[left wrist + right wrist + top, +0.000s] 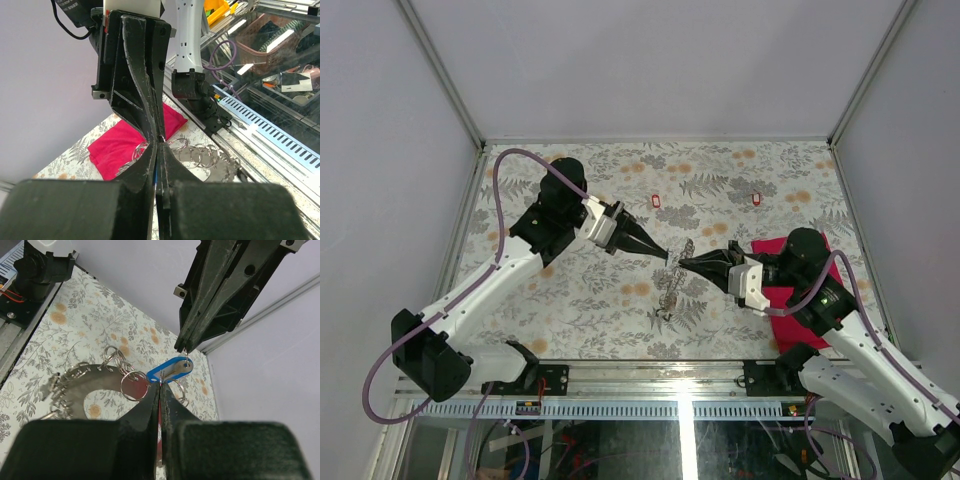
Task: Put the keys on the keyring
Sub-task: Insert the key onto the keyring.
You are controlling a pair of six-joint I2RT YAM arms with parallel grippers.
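- Keyring (80, 385): grey metal; the flat band looks dull and brushed, its thin wire loops shiny.
- Blue key (170, 370): smooth, glossy plastic frame around a pale, paper-like insert.
- Red cloth (120, 145): soft, matt fabric.
- Surface (90, 325): matt covering printed with leaves and flowers.
- Left claw (183, 346) and right claw (160, 386): black matt plastic, finely ridged.
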